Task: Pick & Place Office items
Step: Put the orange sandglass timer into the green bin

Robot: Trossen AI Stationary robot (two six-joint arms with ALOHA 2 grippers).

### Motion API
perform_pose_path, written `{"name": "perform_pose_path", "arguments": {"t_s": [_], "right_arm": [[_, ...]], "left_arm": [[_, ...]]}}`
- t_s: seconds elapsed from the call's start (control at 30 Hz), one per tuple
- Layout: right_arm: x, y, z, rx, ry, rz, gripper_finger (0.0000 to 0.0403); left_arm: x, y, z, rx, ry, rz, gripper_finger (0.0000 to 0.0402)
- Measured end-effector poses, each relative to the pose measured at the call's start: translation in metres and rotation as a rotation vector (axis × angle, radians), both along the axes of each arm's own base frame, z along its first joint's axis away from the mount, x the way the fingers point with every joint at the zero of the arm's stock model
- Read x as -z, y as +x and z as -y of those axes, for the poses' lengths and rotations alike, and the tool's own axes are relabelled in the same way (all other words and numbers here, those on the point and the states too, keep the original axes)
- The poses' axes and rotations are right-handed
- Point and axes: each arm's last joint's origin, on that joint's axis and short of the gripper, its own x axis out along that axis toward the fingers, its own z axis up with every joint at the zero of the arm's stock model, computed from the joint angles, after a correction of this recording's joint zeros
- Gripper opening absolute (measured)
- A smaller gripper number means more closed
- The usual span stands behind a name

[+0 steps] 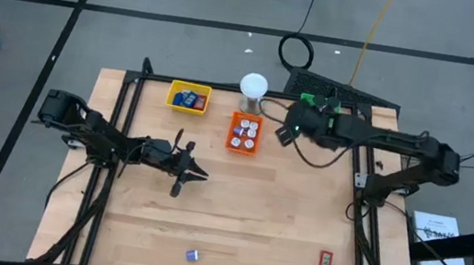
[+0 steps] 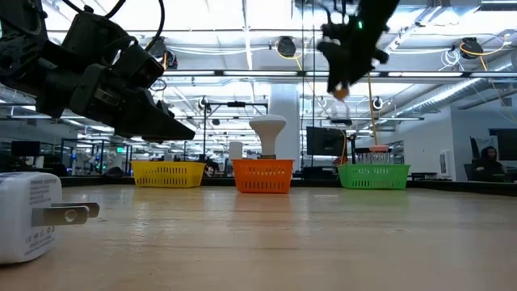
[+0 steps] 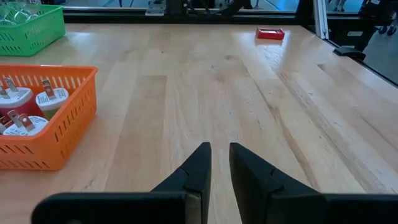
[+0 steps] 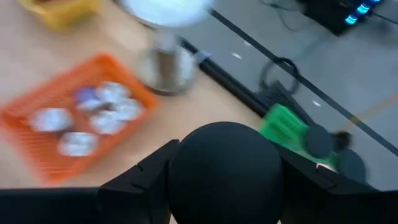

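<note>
From above, my left tool (image 1: 186, 174) hangs over the bare middle of the worktop (image 1: 253, 218). The orange tray (image 1: 244, 134) lies ahead of it and to one side, and the yellow tray (image 1: 188, 98) sits behind it toward the far edge. A red piece (image 1: 325, 261) and a small blue piece (image 1: 192, 255) lie loose by the near edge, well apart from both tools. My right tool (image 1: 285, 132) is just beside the orange tray, between it and the green tray (image 1: 320, 102). The white globe lamp (image 1: 254, 87) is close by.

At worktop height, the three trays stand in a row at the back with the right tool high above the gap between orange and green. A white plug (image 2: 32, 217) lies far in front of it, next to the lens.

Past my left wrist, the fingers (image 3: 198, 171) are almost pressed together. Only a thin slit shows between them, with nothing in it. The orange tray holds white plugs off to the side, and the red piece lies far ahead.

Past my right wrist, the tool pinches a black roll (image 4: 225, 171) between its two fingers. The orange tray, lamp base and green tray are below it.
</note>
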Motion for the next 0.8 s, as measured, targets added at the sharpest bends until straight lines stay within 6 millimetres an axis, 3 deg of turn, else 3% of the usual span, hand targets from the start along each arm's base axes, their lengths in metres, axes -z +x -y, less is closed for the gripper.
{"name": "perform_pose_path", "arguments": {"t_s": [0.33,0.8], "right_arm": [[0.048,-0.024,0.059,0.06,-0.013,0.003,0.0199],[0.082,-0.038,0.075,0.068,-0.084,-0.007,0.0199]], "left_arm": [[0.0,0.0,0.0,0.001,0.003,0.002,0.0056],[0.0,0.0,0.0,0.0,0.004,0.002,0.0056]]}}
